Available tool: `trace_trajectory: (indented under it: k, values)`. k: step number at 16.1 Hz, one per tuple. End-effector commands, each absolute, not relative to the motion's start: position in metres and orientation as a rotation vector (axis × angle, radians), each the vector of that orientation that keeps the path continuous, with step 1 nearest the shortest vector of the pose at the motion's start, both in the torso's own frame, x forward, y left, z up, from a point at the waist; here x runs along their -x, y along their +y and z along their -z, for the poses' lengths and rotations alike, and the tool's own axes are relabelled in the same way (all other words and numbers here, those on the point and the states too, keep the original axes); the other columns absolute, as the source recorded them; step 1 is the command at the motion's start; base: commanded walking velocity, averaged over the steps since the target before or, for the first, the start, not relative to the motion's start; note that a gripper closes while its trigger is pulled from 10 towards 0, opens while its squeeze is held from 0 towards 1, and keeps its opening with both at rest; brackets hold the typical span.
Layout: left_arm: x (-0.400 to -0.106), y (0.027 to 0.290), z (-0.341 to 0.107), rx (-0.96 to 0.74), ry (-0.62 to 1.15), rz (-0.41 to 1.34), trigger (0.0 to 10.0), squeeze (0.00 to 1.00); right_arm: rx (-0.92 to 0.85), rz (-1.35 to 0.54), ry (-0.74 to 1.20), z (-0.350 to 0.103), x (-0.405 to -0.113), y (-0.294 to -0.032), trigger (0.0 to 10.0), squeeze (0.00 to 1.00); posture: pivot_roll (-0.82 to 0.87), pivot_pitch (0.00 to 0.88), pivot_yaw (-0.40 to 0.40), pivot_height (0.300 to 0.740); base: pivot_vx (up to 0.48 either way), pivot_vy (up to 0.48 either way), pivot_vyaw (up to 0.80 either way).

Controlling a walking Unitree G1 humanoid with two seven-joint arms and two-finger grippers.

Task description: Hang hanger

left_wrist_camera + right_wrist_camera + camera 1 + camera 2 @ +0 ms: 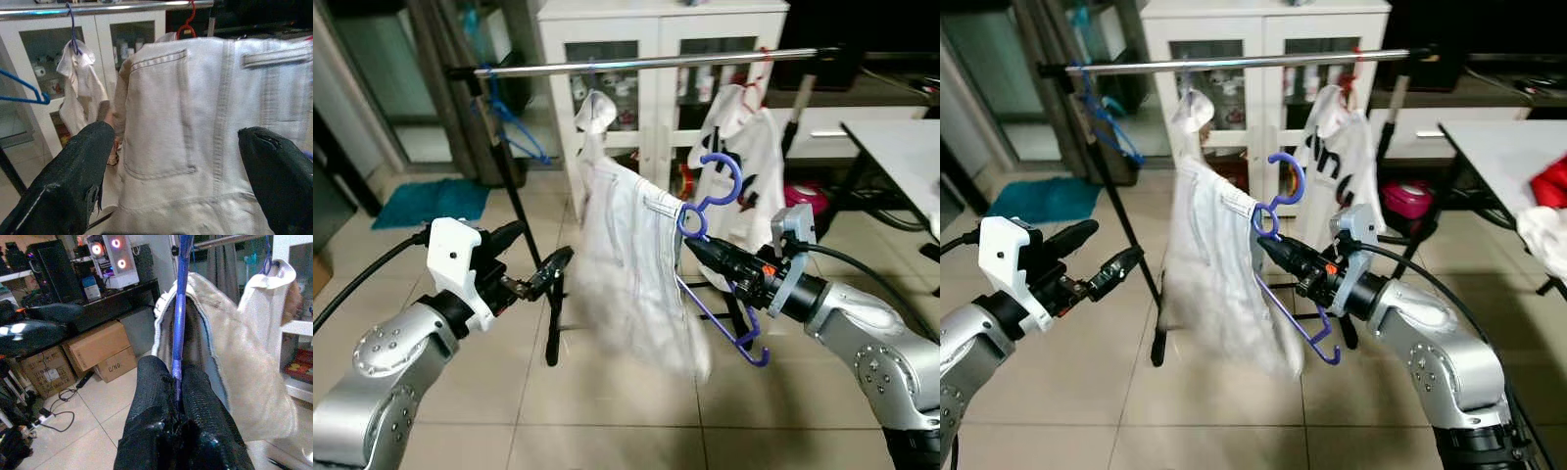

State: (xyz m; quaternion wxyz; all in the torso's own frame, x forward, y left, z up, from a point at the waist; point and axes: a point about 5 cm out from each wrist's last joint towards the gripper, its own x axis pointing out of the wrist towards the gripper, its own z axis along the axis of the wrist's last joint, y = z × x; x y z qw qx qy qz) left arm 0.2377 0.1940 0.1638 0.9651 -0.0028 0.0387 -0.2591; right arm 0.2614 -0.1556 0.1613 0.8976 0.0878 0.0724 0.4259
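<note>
Pinching the purple hanger [710, 230] just below its hook, the right hand [697, 247] has its two black fingers [151, 396] pressed together on the thin plastic shaft, which rises straight up between them in the right wrist view. White pants [631, 259] are draped over the hanger and hang down on the left hand's side of the grip, while the hanger's lower bar slants down beneath the right forearm to a hooked end. The hanger's hook curls upward above the right hand, well below the rail and not touching it. Across from the pants, the left hand [543, 275] is held out level with its fingers [73, 181] spread apart, pointing at the cloth; in the left wrist view the pants' back pocket and seams sit between the two fingertips, apart from both. Beyond both hands a metal rail [646, 64] runs across on a black stand [524, 215]. On it, past the left hand, hangs an empty blue hanger [514, 122]; farther along hangs a white cloth [595, 113], and past the right hand a white shirt [744, 147] on a red hanger. Behind the rail stands a white cabinet [656, 59] with glass doors.
</note>
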Motion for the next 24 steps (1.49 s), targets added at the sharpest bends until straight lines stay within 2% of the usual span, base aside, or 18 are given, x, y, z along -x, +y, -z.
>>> trace_trajectory:
  k: [1, 5, 6, 8, 10, 12, 14, 18, 20, 21, 22, 24]
  values:
    - [-0.243, 0.205, -0.164, -0.034, 0.080, 0.471, 10.0, 1.00, -0.162, -0.939, 0.025, -0.184, -0.260, -0.156, 10.0, 0.00, -0.06, 0.000, 0.085, 0.740, 0.000, 0.000, 0.00]
    - [-0.255, 0.230, -0.174, -0.083, 0.026, 0.374, 10.0, 1.00, -0.146, -1.107, -0.005, -0.193, -0.247, -0.160, 10.0, 0.00, -0.07, 0.000, 0.086, 0.740, 0.000, 0.000, 0.00]
    - [-0.259, 0.230, -0.185, -0.066, -0.012, 0.445, 10.0, 0.00, -0.142, -1.149, -0.006, -0.196, -0.246, -0.161, 10.0, 0.00, -0.07, 0.000, 0.081, 0.740, 0.000, 0.000, 0.00]
    - [-0.264, 0.239, -0.202, -0.103, -0.020, 0.581, 10.0, 0.00, -0.127, -1.223, -0.005, -0.201, -0.245, -0.161, 10.0, 0.00, -0.07, 0.000, 0.081, 0.740, 0.000, 0.000, 0.00]
    - [-0.268, 0.254, -0.214, -0.209, -0.006, 0.654, 10.0, 0.00, -0.103, -1.274, 0.000, -0.203, -0.243, -0.161, 10.0, 0.00, -0.07, 0.000, 0.080, 0.740, 0.000, 0.000, 0.00]
    - [-0.266, 0.268, -0.222, -0.285, 0.058, 0.804, 10.0, 0.00, -0.092, -1.320, -0.008, -0.207, -0.245, -0.164, 10.0, 0.00, -0.06, 0.000, 0.080, 0.740, 0.000, 0.000, 0.00]
    - [-0.266, 0.277, -0.222, -0.326, 0.125, 0.877, 10.0, 0.00, -0.084, -1.359, -0.013, -0.209, -0.244, -0.163, 10.0, 0.00, -0.06, 0.000, 0.087, 0.740, 0.000, 0.000, 0.00]
    - [-0.276, 0.279, -0.224, -0.383, 0.192, 1.055, 10.0, 0.00, -0.085, -1.457, -0.017, -0.214, -0.240, -0.161, 10.0, 0.00, -0.06, 0.000, 0.093, 0.740, 0.000, 0.000, 0.00]
    - [-0.278, 0.279, -0.225, -0.385, 0.204, 1.107, 8.2, 0.00, -0.084, -1.479, -0.010, -0.214, -0.239, -0.161, 10.0, 0.00, -0.07, 0.000, 0.097, 0.740, 0.000, 0.000, 0.00]
    - [-0.279, 0.278, -0.225, -0.386, 0.220, 1.138, 3.5, 0.00, -0.082, -1.484, -0.008, -0.215, -0.238, -0.161, 10.0, 0.00, -0.07, 0.000, 0.097, 0.740, 0.000, 0.000, 0.00]
    - [-0.281, 0.277, -0.225, -0.375, 0.234, 1.170, 0.0, 0.00, -0.082, -1.488, -0.009, -0.215, -0.238, -0.161, 10.0, 0.00, -0.07, 0.000, 0.101, 0.740, 0.000, 0.000, 0.00]
    - [-0.284, 0.278, -0.225, -0.372, 0.237, 1.197, 0.0, 0.00, -0.081, -1.496, -0.009, -0.216, -0.237, -0.161, 10.0, 0.00, -0.08, 0.000, 0.106, 0.740, 0.000, 0.000, 0.00]
